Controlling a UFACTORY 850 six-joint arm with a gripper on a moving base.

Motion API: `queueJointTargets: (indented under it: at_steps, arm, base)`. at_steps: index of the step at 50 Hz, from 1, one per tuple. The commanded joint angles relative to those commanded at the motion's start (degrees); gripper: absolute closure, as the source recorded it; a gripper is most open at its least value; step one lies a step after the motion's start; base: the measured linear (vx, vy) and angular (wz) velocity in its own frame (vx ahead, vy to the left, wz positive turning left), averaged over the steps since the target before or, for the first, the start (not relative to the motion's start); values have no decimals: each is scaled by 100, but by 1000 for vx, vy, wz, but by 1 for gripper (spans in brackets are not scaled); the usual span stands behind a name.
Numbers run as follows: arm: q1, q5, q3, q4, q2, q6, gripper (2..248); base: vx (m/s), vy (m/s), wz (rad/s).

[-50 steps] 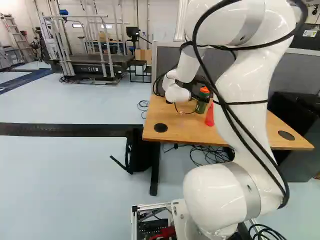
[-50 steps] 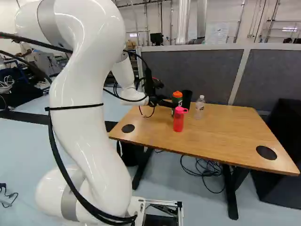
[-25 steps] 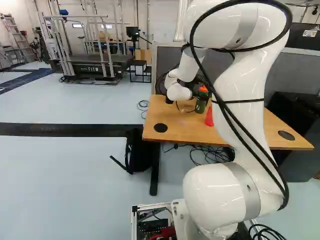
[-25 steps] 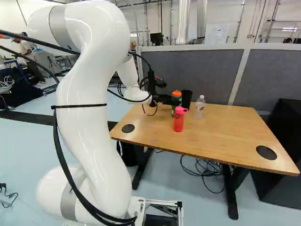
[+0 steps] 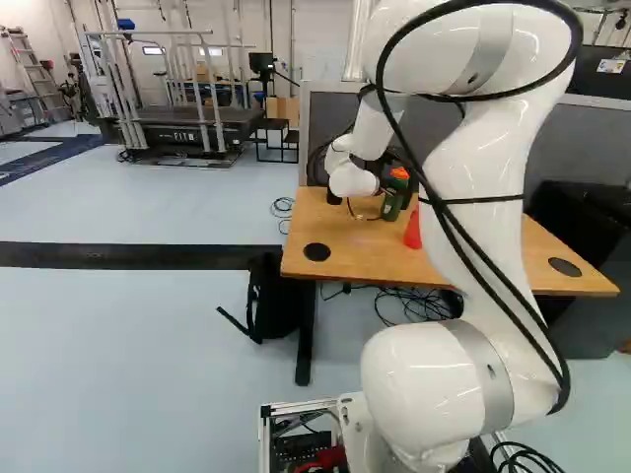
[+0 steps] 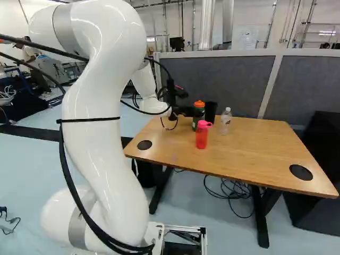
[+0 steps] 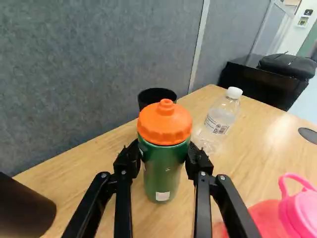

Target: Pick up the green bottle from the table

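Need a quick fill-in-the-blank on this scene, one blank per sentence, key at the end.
The tool is shut on the green bottle, using a total of ____ fingers.
The green bottle's lid is coloured ____.
The red bottle has a lid coloured ____.
The red bottle and the clear bottle both stand on the ____.

Missing words: two; orange; pink; table.

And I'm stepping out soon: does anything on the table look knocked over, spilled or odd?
Nothing stands out: the green bottle is gripped between the fingers, the red bottle and clear bottle stand upright, and no spill shows.
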Motion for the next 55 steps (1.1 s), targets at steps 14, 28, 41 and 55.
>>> queueJointTargets:
  at_steps: [14,28,41,55]
  arm:
    - [26,0,269,0,392,0,137]
    - [138,0,765,0,985,0,137]
    - [302,0,1251,0,1591,0,137]
    - [526,0,1728,0,2248,0,137]
  base:
    - [0,0,0]
    - [0,0,0]
    - [0,0,0]
    - [0,0,0]
